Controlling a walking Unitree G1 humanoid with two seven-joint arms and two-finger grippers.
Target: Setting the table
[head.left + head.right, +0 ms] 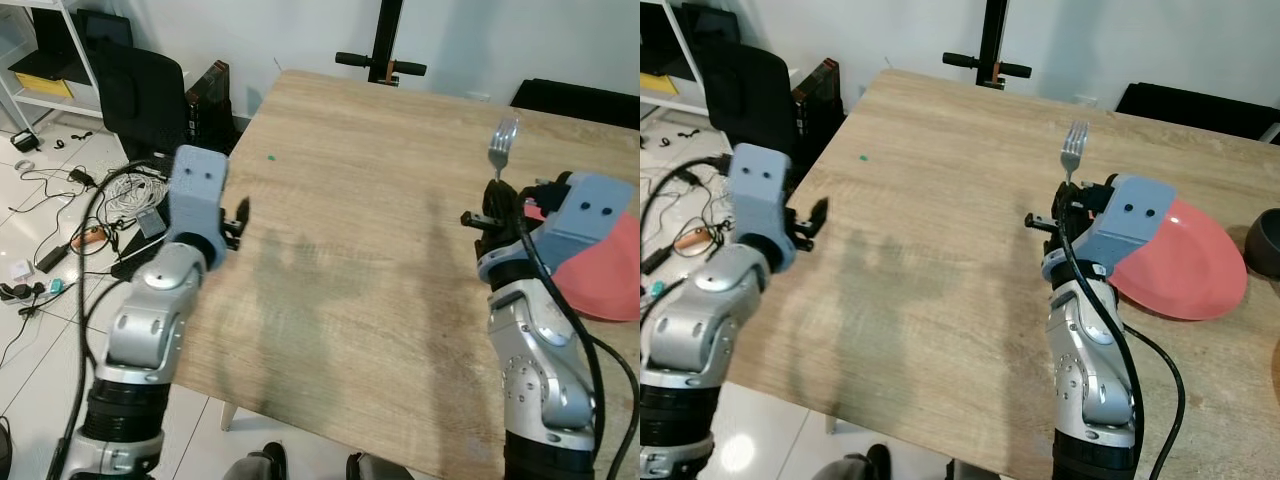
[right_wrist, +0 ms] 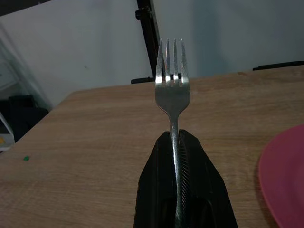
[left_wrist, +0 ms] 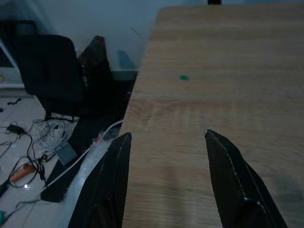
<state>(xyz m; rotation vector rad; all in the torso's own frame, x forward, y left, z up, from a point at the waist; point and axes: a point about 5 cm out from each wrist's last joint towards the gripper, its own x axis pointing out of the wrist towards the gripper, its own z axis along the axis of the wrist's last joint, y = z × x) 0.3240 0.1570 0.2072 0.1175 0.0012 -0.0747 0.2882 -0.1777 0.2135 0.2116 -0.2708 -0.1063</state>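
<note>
At frame left, the left gripper [image 1: 238, 222] is hovering over the surface's [image 1: 350, 200] edge, jaws apart and empty. Right of centre, the right gripper [image 1: 1072, 205] is holding the fork [image 1: 1072, 148] upright, jaws clamped on its handle, beside the plate [image 1: 1180, 262]. Laying it well likely means tilting it flat before releasing, parallel to the plate's left rim.

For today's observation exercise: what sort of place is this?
Probably a home workroom or lab: a wooden table with a pink plate, an office chair, and tangled cables on the tiled floor.
</note>
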